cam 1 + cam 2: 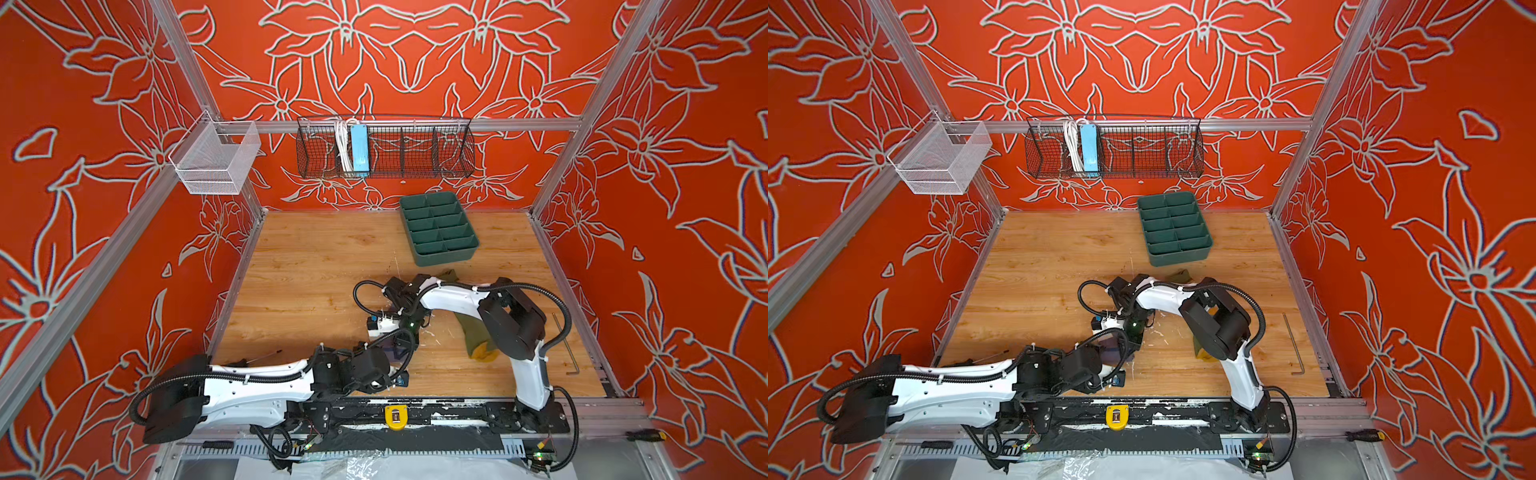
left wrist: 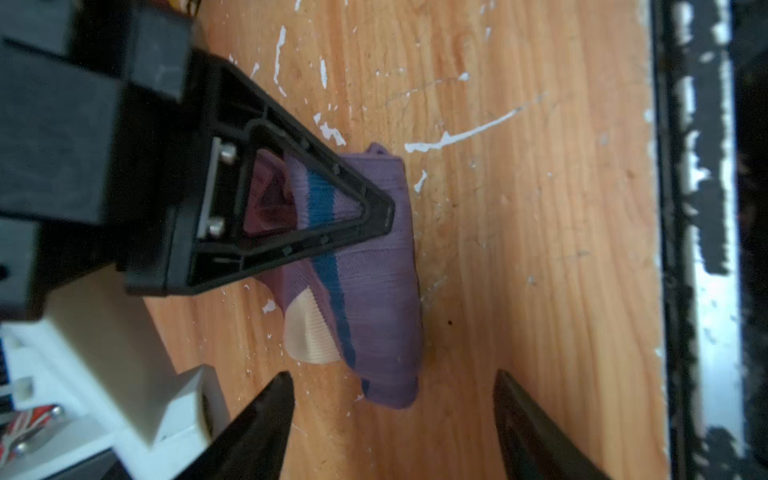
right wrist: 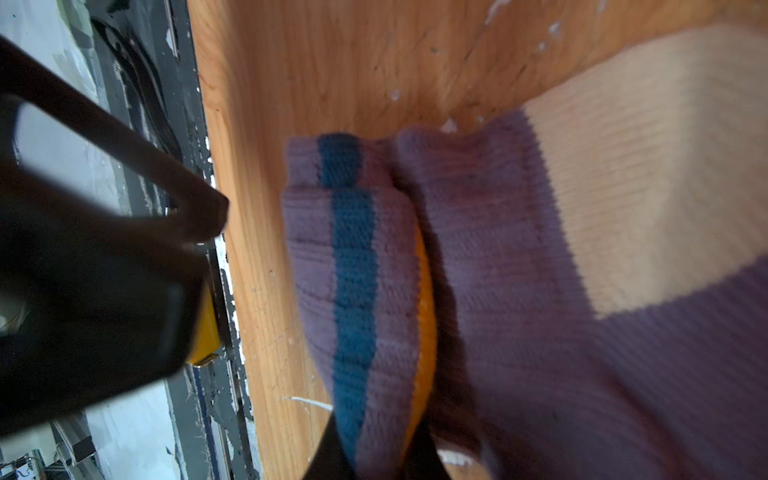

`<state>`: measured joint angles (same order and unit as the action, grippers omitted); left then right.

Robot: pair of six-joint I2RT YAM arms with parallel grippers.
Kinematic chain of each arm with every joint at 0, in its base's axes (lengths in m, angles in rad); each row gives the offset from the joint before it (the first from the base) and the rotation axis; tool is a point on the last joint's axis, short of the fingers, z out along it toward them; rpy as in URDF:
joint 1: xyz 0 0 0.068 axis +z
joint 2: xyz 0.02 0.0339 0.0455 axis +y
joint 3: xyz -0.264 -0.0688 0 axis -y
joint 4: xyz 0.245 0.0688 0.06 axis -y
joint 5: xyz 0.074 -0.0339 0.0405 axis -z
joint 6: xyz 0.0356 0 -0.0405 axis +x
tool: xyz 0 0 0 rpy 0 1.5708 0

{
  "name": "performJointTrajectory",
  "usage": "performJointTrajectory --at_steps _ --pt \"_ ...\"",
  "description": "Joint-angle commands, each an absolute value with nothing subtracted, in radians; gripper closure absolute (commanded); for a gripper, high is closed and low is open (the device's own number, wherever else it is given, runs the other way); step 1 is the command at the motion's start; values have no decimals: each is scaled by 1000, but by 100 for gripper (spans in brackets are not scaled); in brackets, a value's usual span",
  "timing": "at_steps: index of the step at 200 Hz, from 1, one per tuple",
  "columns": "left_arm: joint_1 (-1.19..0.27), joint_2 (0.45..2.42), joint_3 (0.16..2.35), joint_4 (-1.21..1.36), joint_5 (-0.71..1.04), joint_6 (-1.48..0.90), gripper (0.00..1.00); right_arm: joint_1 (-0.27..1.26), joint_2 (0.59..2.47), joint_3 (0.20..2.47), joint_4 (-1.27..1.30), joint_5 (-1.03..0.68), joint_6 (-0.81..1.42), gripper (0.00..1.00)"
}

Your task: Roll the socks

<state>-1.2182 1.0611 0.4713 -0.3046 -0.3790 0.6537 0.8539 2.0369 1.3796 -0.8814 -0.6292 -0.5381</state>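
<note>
Near the table (image 1: 311,270) front, the purple sock (image 2: 374,270) was found part-rolled, cuff pinched by the right gripper (image 3: 376,453). The left gripper (image 2: 395,380) was spread astride its end. A grip there was judged next. The olive sock (image 1: 473,332) was left unrolled nearby.

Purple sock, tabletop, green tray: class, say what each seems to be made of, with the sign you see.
Purple sock: knitted fabric, matte; fine ribbed rows show in the wrist views.
Tabletop: wood or wood-look laminate, cannot tell which; grain lines, white scuffs.
Green tray: probably moulded plastic; even colour, smooth thin dividers.
</note>
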Motion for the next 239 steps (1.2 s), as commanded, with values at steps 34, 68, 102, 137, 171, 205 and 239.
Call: performJointTrajectory --at_steps 34,68,102,137,171,205,239 --pt "-1167 1190 444 -158 -420 525 34 845 2038 1368 -865 -652 -559 100" --pt "-1109 1267 462 -123 -396 508 44 843 2027 1365 -868 -653 -564 100" --pt "-1083 1306 485 -102 -364 524 62 841 2006 1353 -868 -650 -566 100" --pt "-1083 1316 539 -180 -277 547 86 835 1967 1321 -842 -619 -565 100" --pt "-1083 1304 575 -273 -177 563 93 822 1894 1270 -797 -547 -546 65" --pt "-1083 1319 590 -343 -115 566 94 787 1777 1208 -766 -469 -534 34" --pt "-1079 1387 631 -399 -89 530 94 707 1597 1120 -729 -329 -534 30"
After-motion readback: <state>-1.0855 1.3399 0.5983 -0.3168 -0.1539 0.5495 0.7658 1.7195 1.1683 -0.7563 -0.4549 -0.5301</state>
